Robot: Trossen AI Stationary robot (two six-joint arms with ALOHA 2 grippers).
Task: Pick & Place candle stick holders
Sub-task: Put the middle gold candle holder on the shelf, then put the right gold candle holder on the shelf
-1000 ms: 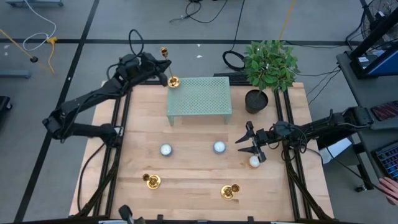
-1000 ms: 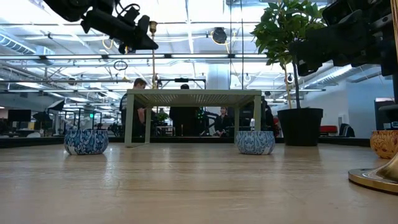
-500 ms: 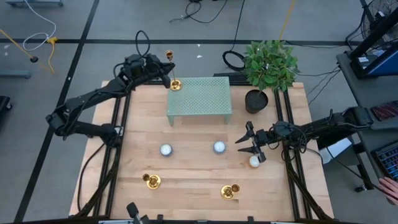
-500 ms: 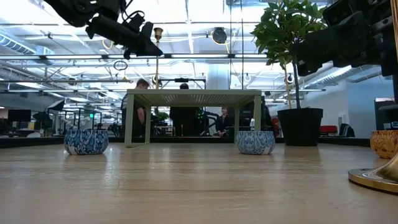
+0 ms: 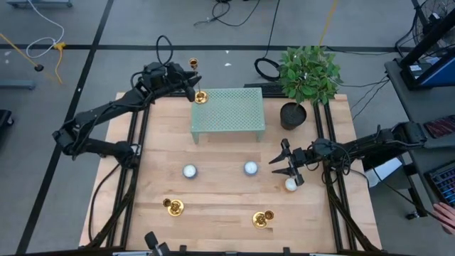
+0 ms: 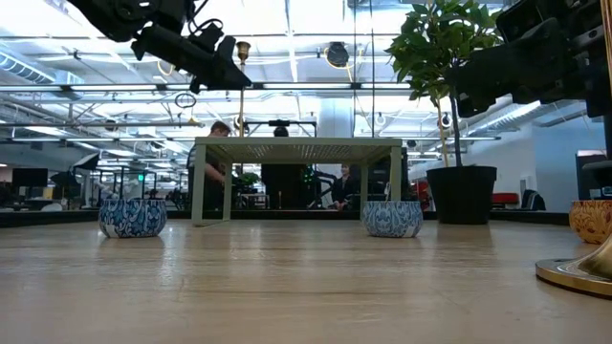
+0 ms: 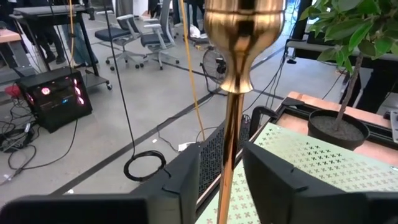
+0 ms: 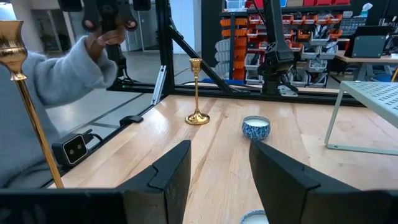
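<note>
Open-plan robotics lab, office chairs [image 7: 134,38], parts bins [image 8: 239,34] (orange), floor cables [image 5: 234,14]

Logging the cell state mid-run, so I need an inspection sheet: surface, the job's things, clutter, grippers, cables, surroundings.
Surface: wooden table, with a green perforated stand at its far side.
Job's things: one candle stick holder upright at the stand's corner; whether its base touches cannot be told. Two more candle stick holders stand near the front edge.
Clutter: three tea-light candles; potted plant.
Grippers: left gripper opening around the stem; right gripper open, low at the right side.
Cables: loops on the floor behind the table.
Surroundings: a person's grey sleeve close by.
</note>
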